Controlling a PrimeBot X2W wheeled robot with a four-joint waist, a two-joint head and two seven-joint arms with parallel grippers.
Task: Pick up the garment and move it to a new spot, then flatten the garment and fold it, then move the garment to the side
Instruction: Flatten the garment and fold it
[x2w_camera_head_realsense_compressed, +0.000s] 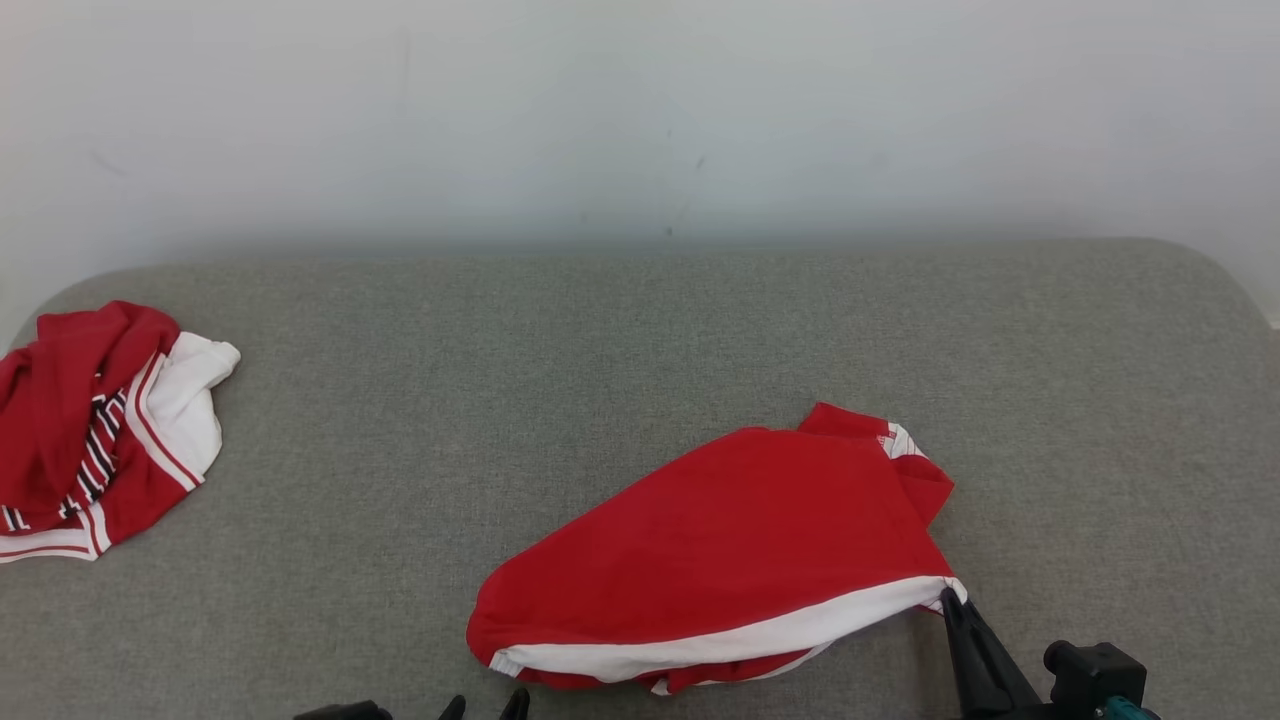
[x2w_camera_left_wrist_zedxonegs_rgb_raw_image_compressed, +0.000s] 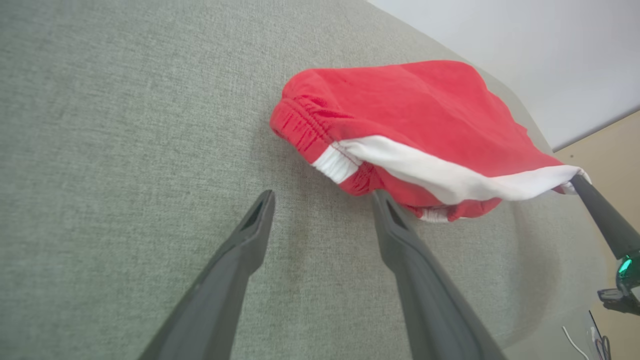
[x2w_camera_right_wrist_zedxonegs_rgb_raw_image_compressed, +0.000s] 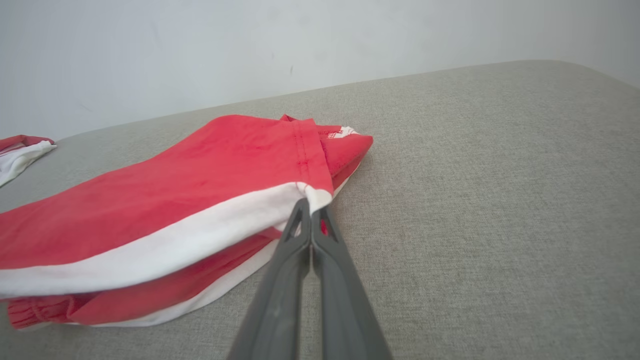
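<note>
Pinching garment (x2w_camera_head_realsense_compressed: 730, 530) over grey fabric surface (x2w_camera_head_realsense_compressed: 560, 360), right claw (x2w_camera_right_wrist_zedxonegs_rgb_raw_image_compressed: 311, 206) is closed; left claw (x2w_camera_left_wrist_zedxonegs_rgb_raw_image_compressed: 324, 196) gapes.

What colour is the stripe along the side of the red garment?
White. The garment shows its stripe best in the right wrist view.

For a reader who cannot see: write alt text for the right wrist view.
The right end effector, shut, pinches the white-striped corner of a red garment lying on a grey cushion. A second garment lies at far left.
</note>
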